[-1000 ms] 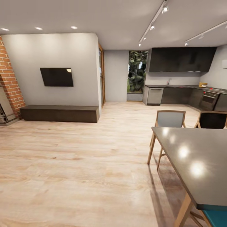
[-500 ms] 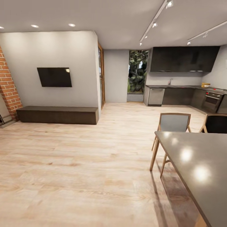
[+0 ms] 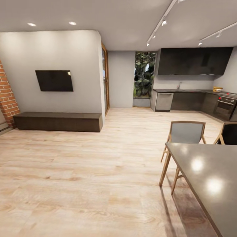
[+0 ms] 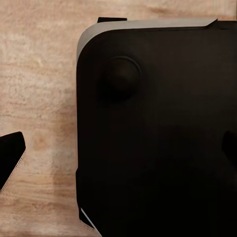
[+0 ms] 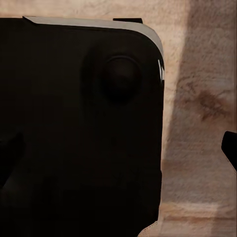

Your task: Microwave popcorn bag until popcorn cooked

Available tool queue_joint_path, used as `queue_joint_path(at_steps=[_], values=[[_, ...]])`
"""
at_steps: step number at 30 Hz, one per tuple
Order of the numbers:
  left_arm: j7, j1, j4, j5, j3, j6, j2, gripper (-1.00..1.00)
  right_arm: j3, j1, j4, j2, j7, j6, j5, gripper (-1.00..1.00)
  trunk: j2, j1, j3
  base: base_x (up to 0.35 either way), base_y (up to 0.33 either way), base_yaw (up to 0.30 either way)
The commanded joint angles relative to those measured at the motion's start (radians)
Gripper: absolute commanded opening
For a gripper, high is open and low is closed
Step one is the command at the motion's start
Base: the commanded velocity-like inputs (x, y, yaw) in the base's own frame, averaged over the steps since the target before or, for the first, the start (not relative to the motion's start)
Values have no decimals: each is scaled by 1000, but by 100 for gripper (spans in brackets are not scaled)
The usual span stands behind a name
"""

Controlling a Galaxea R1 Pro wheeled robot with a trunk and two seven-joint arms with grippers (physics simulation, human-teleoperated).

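countertop [image 3: 184, 90]: far right of the room, dark slab running along the back wall under the black upper cabinets [image 3: 192, 61], then turning the corner toward the near right
popcorn bag: can't pick it out, way too far off to tell
yellowish thing [image 3: 217, 89]: tiny, sitting on the counter near the corner, no idea what it is at this range
oven [image 3: 225, 107]: dark, red knobs, built in under the right-hand run of counter
dishwasher [image 3: 163, 101]: steel-grey front at the left end of the kitchen run
window [image 3: 144, 75]: tall, green foliage behind it, just left of the kitchen
table [image 3: 210, 184]: near right, glossy dark grey top with ceiling lights mirrored in it
chairs: grey-backed chair [image 3: 185, 132] tucked at the table's far end, black-backed chair [image 3: 229, 133] just right of it, both with light wood frames
floor [image 3: 98, 171]: pale wood planks, pretty much everywhere in the middle
TV [image 3: 54, 80]: black, flat on the grey wall at left
bench [image 3: 57, 121]: long low dark box under the TV, against that wall
brick wall [image 3: 7, 95]: red strip at the far left edge
left gripper [image 4: 118, 153]: dark fingertip [image 4: 11, 157] at one edge, another at the opposite edge, so spread wide, nothing between them; black robot base [image 4: 158, 133] and floor below
right gripper [image 5: 118, 153]: same deal, one fingertip [image 5: 230, 147] clear over the floor, the other barely visible against the black base, spread apart and holding nothing
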Motion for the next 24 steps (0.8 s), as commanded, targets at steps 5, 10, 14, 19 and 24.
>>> queue_joint_path(at_steps=[5,10,14,19,24], values=[[1,0,-1,2,2,-3,0,100,0,-1,1,1,0,-4,0,100,0,1,-1,320,0,0],[1,0,0,3,2,-1,1,100,1,-1,1,0,2,-1,1,100,0,1,-1,320,0,0],[1,0,1,3,2,0,0,100,2,-1,1,2,1,0,0,100,0,1,-1,320,0,0],[1,0,0,3,2,-2,1,100,3,-1,1,-5,0,-5,0,100,0,1,-1,320,0,0],[1,0,1,3,2,2,1,100,3,-1,1,-1,0,-5,0,100,0,1,-1,321,0,0]])
